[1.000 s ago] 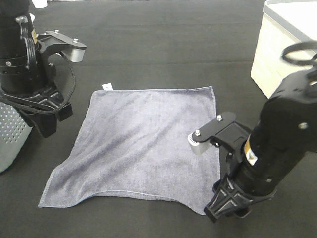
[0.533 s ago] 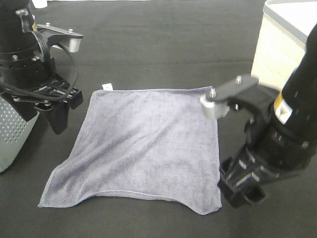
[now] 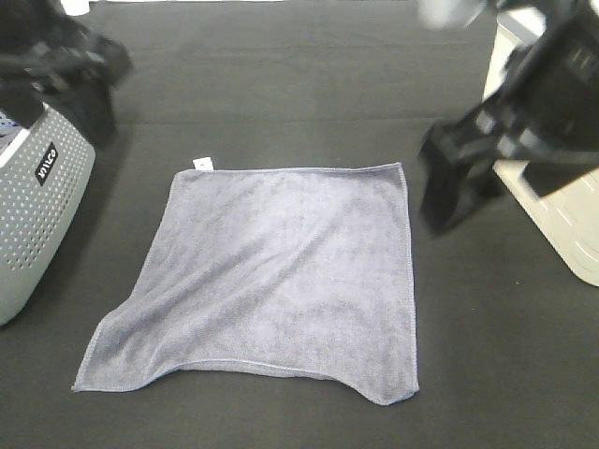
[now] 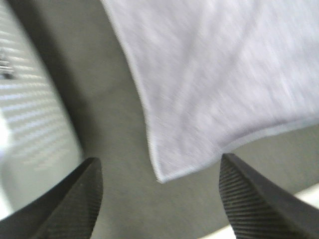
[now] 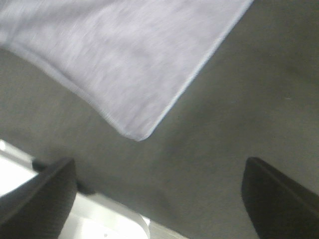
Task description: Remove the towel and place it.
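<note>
We see the towel [image 3: 271,281], a square greyish-lavender microfibre cloth with a stitched hem and a small white tag [image 3: 200,164] at one far corner, lying spread almost flat on the dark, felt-like worktop [image 3: 299,84], its near edge slightly rippled. Both arms hang above it, blurred. The left gripper [image 4: 159,189] has its ribbed black fingers [image 4: 75,199] released and holds nothing, a towel corner lying on the worktop between them in its wrist view. The right gripper [image 5: 159,194] is likewise spread wide and empty above another corner. A perforated grey basket [image 3: 37,206] stands left of the towel, a cream bin [image 3: 562,224] to the right.
</note>
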Tool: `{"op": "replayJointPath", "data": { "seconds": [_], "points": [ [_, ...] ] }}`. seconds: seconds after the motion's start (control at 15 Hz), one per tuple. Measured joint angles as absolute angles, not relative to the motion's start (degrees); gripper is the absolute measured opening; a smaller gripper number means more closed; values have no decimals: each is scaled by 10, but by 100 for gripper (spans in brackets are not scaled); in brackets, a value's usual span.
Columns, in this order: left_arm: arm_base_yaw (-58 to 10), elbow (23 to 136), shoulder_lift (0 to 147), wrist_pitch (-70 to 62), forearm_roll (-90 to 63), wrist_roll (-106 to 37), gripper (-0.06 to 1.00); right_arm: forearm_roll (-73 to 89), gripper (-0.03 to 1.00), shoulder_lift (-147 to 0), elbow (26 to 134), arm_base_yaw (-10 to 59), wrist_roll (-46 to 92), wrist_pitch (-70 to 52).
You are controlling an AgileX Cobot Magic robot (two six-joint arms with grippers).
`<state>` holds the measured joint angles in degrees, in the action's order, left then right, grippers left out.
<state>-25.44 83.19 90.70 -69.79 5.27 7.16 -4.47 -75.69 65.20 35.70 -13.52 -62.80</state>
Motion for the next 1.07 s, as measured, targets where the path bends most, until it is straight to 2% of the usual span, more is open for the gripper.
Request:
{"op": "replayJointPath", "data": {
  "seconds": [0.27,0.4,0.6,0.8,1.07],
  "points": [
    [-155,833,853,-699,68,76,63,-5,86,-741,682,203,-77,-659],
    [-92,821,799,-698,69,76,63,-5,86,-718,682,165,-66,-686],
    [-36,752,700,-698,73,76,63,-3,85,-666,682,156,-58,-694],
    [-30,662,583,-698,74,76,63,-3,85,-580,647,156,-58,-694],
    [-30,559,410,-700,81,50,63,5,85,-415,537,156,-64,-696]
  ]
}}
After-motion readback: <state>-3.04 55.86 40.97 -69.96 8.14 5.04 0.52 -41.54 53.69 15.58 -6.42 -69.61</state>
